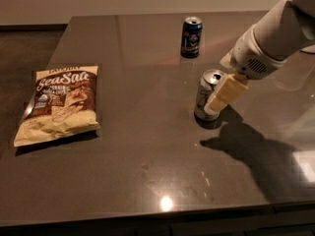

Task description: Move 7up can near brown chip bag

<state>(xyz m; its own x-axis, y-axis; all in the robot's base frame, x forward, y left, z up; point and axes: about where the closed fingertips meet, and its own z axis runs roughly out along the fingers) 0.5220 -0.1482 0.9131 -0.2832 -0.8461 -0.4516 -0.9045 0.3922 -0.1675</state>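
Status: we're at the grasp step, transport not started.

The 7up can (203,100), small, silver-white with green markings and an open silver top, stands upright right of centre on the dark glossy tabletop (147,151). The brown chip bag (61,104), flat, cream-yellow with a brown panel and "Sea Salt" lettering, lies at the left edge, well apart from the can. A dark blue can (191,36) stands behind the 7up can, closer to the far edge; it's not our target.

The white arm comes in from the upper right. Its cream gripper (219,97) slants down across the can's right side, overlapping it down to near the base in this view. It's still spread, not yet clamped, but we cannot tell whether it's touching the can at all.

Next, as we read it: confirm the can sits inside the gripper, close on it, then lift just clear and carry it left across the bare stretch of table. Set it down upright just beside the bag, not on top of it. The path looks free; the blue can is off the line. The main risk is tipping the open can if the closure lands off-centre.
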